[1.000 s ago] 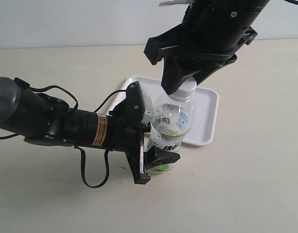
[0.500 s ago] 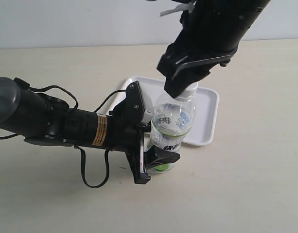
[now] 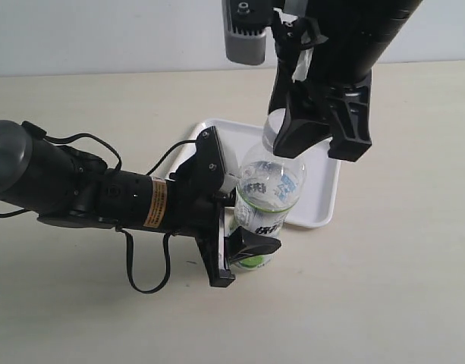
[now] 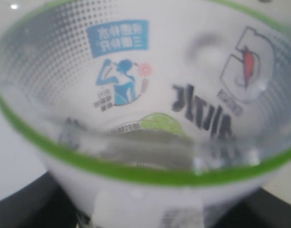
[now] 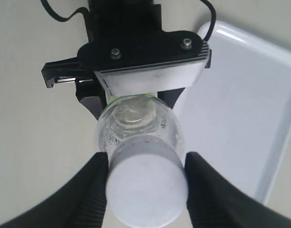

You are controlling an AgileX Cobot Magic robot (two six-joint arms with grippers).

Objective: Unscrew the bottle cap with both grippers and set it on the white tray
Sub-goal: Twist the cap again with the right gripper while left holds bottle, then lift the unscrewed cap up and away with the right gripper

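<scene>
The clear bottle with its white-and-green label stands upright at the near edge of the white tray. My left gripper reaches in from the left and is shut on the bottle's lower body; the bottle fills the left wrist view, with the left gripper dark at the corners. From above, my right gripper covers the neck. In the right wrist view the white bottle cap sits between the right gripper's ribbed black fingers, which press on both its sides.
The beige tabletop surrounds the tray. The tray lies behind and to the right of the bottle. The left arm's thick black body with a yellow label band and looping cable lies across the left of the table.
The right gripper has turned around the bottle's neck while staying over the cap; its grey camera block now shows at the top. Bottle and left arm have not moved.
</scene>
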